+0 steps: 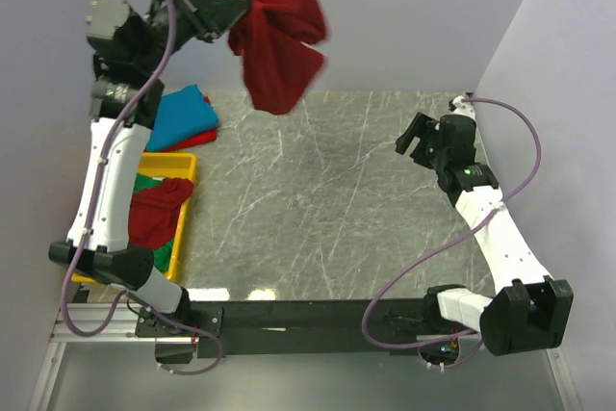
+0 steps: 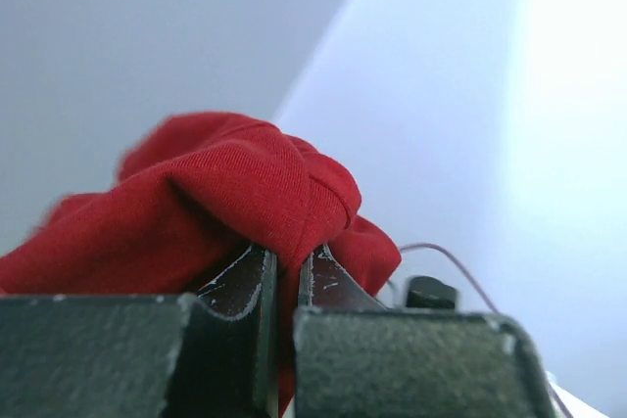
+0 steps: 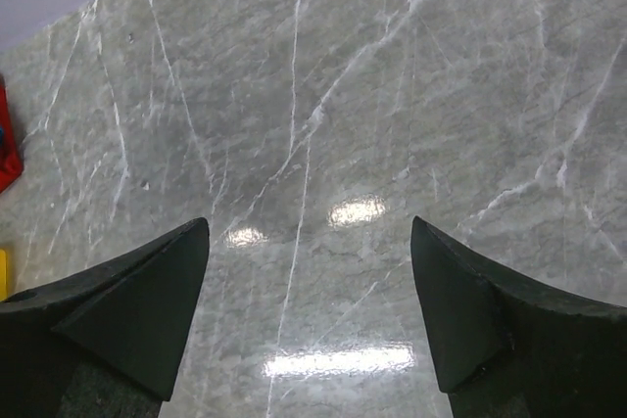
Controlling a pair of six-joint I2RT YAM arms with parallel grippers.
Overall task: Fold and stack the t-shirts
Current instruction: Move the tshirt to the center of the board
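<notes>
The dark red soft cotton t-shirt (image 1: 279,40) (image 2: 216,193) hangs in a crumpled bunch from the left gripper (image 1: 226,16) (image 2: 287,261). Its jaws are clenched on a thick fold of the cloth. Most of the cloth droops beyond and below the fingertips, high over the grey veined marble tabletop (image 1: 318,199). Far below those jaws, back towards their arm's base, a folded turquoise blue cotton t-shirt (image 1: 183,115) lies on the marble over more red cloth. Nearer the base, a yellow plastic tray (image 1: 185,163) holds a green t-shirt (image 1: 146,183) and a second dark red garment (image 1: 159,214).

The right gripper (image 1: 416,141) (image 3: 309,242) is spread wide and grasps nothing. Only bare marble shows between and below its fingers, and the hanging shirt is well apart from it.

The pinch takes a wad rather than a hem or shoulder. I judge the shirt may land twisted, or slide out if swung.

No brand, label or writing can be read.
</notes>
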